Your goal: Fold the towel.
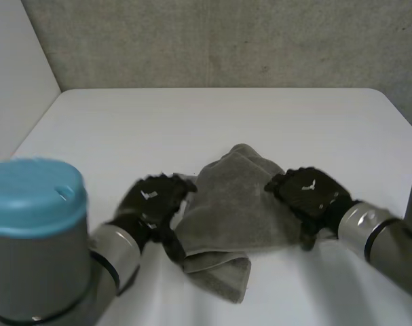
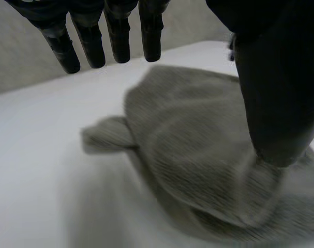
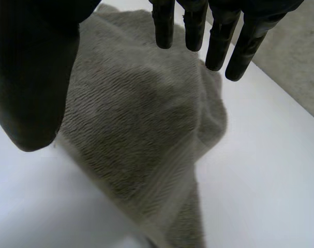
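Nearest, at the near left, sits the left arm's light-blue cap. Beyond it a grey towel lies crumpled on the near middle of the white table. Its long axis runs near to far, with a rounded peak pointing far and a folded flap at the near end. The left hand is at its left edge and the right hand at its right edge. A grey wall stands behind the table. The left wrist view adds that this hand's fingers are straight and spread above the cloth, with the thumb tip hovering over it. The right wrist view shows straight, parted fingers over the towel, pinching nothing.
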### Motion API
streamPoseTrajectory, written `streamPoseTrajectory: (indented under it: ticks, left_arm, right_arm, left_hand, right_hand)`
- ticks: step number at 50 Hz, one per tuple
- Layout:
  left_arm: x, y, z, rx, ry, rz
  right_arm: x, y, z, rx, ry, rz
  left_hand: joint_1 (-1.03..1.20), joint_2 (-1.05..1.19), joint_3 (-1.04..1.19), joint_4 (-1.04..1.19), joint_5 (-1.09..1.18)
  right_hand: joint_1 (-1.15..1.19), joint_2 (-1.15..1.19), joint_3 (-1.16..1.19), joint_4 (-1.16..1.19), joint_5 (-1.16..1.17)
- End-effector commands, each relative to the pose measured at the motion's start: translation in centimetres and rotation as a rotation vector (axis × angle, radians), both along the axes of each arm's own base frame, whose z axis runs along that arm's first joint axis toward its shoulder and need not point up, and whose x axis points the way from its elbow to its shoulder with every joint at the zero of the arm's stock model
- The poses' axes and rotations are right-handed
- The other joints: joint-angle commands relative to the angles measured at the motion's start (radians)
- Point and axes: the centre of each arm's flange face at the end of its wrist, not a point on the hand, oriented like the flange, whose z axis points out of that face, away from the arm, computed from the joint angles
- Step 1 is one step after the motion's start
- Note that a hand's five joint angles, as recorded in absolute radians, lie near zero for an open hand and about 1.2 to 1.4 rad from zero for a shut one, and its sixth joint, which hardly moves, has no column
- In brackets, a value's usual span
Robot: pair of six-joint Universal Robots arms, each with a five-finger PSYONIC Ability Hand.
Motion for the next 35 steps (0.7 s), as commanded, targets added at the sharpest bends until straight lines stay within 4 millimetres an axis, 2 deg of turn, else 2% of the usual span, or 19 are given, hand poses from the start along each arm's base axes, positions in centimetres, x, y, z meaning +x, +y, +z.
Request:
streamPoseTrajectory:
  ticks: [1, 2, 7, 13, 26, 35]
  left_arm:
    - [-0.9, 0.4, -3.8, 0.075, -0.038, 0.060]
    - [-0.9, 0.4, -3.8, 0.075, -0.039, 0.060]
    - [-1.8, 0.6, -5.5, 0.058, -0.069, 0.111]
    - [-2.2, 0.0, -5.9, 0.033, -0.043, 0.150]
    - [-3.4, -2.2, -5.1, -0.041, 0.014, 0.187]
    - [-3.6, -2.8, -4.8, -0.052, 0.026, 0.195]
  right_arm:
    - [1.5, 1.8, -2.7, -0.018, -0.018, 0.056]
    - [1.5, 1.8, -2.7, -0.018, -0.018, 0.056]
    - [2.1, 2.6, -5.3, 0.026, -0.003, 0.076]
    - [2.4, 2.6, -6.4, -0.021, 0.009, 0.050]
    - [2.4, 1.3, -6.1, -0.087, -0.050, -0.038]
    - [2.6, 0.3, -5.8, -0.115, -0.121, -0.101]
  left_hand:
    - [-0.076, -0.021, -0.042, -0.056, -0.001]
    - [-0.076, -0.021, -0.042, -0.056, -0.001]
    - [-0.088, -0.033, -0.042, -0.056, -0.013]
    - [-0.085, -0.030, -0.042, -0.056, -0.010]
    - [-0.079, -0.024, -0.042, -0.056, -0.004]
    - [-0.079, -0.024, -0.042, -0.056, -0.004]
  right_hand:
    - [-0.057, -0.073, -0.050, -0.078, -0.058]
    - [-0.057, -0.073, -0.050, -0.078, -0.058]
    - [-0.057, -0.073, -0.050, -0.078, -0.058]
    - [-0.057, -0.073, -0.050, -0.078, -0.058]
    - [-0.047, -0.063, -0.050, -0.078, -0.047]
    - [0.123, 0.108, -0.050, -0.078, 0.123]
